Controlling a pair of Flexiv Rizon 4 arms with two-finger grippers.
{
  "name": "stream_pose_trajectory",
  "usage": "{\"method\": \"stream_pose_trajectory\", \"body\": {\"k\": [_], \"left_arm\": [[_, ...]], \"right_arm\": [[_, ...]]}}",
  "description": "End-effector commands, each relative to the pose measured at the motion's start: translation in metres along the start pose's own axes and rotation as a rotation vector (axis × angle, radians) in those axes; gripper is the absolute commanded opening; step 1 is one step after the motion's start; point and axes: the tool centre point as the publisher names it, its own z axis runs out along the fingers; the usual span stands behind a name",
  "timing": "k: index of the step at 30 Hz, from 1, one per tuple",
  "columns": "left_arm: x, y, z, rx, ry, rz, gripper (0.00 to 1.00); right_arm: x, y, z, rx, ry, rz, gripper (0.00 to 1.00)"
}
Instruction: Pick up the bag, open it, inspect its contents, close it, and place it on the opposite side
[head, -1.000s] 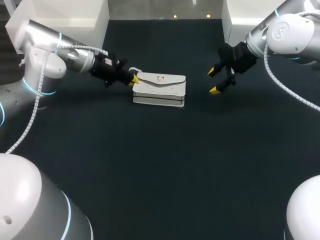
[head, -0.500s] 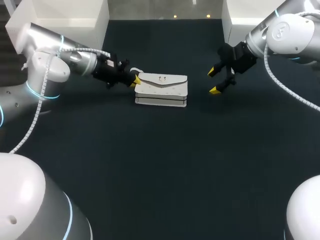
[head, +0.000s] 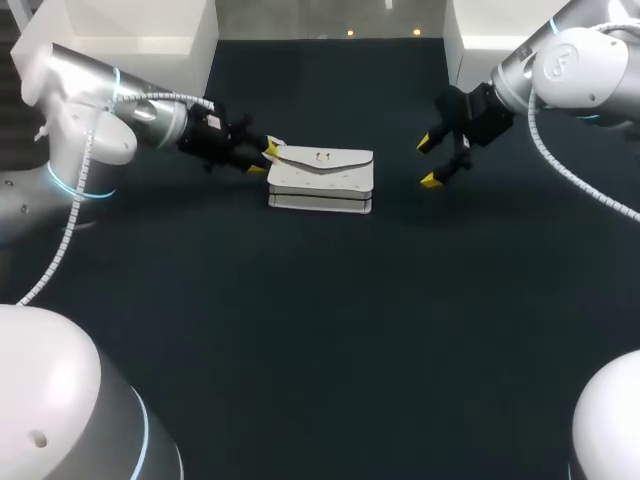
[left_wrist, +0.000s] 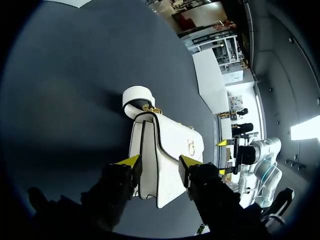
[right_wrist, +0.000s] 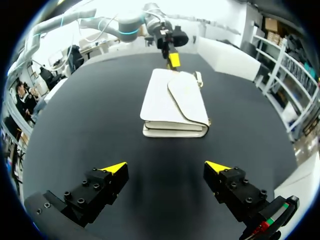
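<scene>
The left claw (left_wrist: 160, 162) pinches one end of the white bag (head: 322, 178), which lies flat near the middle of the surface's (head: 320, 330) far edge, while the right claw (head: 432, 160) hangs wide open beyond its other end.

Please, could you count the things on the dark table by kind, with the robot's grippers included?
white leather-look rectangular handbag, gold clasp: 1
black two-finger grippers with yellow tips, left gripper and right gripper: 2
Total: 3
</scene>
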Motion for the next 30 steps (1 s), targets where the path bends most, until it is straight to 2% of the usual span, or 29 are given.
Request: {"method": "stream_pose_trajectory", "body": {"k": [1, 5, 8, 10, 11, 13, 14, 15, 20, 30], "left_arm": [[0.005, 0.000, -0.018, 0.019, -0.017, 0.025, 1.00], [0.009, -0.006, -0.035, 0.014, -0.048, 0.082, 1.00], [0.011, -0.012, -0.048, -0.021, -0.073, 0.151, 1.00], [0.012, -0.017, -0.058, -0.081, -0.074, 0.220, 1.00], [0.013, -0.021, -0.065, -0.075, -0.095, 0.263, 1.00], [0.014, -0.024, -0.072, -0.109, -0.116, 0.330, 1.00], [0.015, -0.025, -0.076, -0.105, -0.127, 0.373, 1.00], [0.016, -0.026, -0.080, -0.137, -0.130, 0.415, 1.00], [0.021, -0.029, -0.098, -0.200, -0.176, 0.594, 1.00], [0.032, -0.022, -0.124, -0.295, -0.247, 0.885, 1.00]], "right_arm": [[0.001, 0.017, -0.005, 0.065, -0.036, -0.001, 1.00], [0.001, 0.031, -0.013, 0.116, -0.090, -0.015, 1.00], [0.003, 0.042, -0.017, 0.154, -0.124, -0.030, 1.00], [0.005, 0.048, -0.019, 0.184, -0.152, -0.038, 1.00], [0.006, 0.052, -0.019, 0.211, -0.176, -0.042, 1.00], [0.008, 0.056, -0.018, 0.233, -0.207, -0.041, 1.00], [0.009, 0.058, -0.017, 0.240, -0.219, -0.041, 1.00], [0.010, 0.059, -0.016, 0.244, -0.231, -0.040, 1.00], [0.017, 0.069, -0.011, 0.257, -0.293, -0.035, 1.00], [0.030, 0.084, -0.012, 0.292, -0.454, -0.092, 1.00]]}}
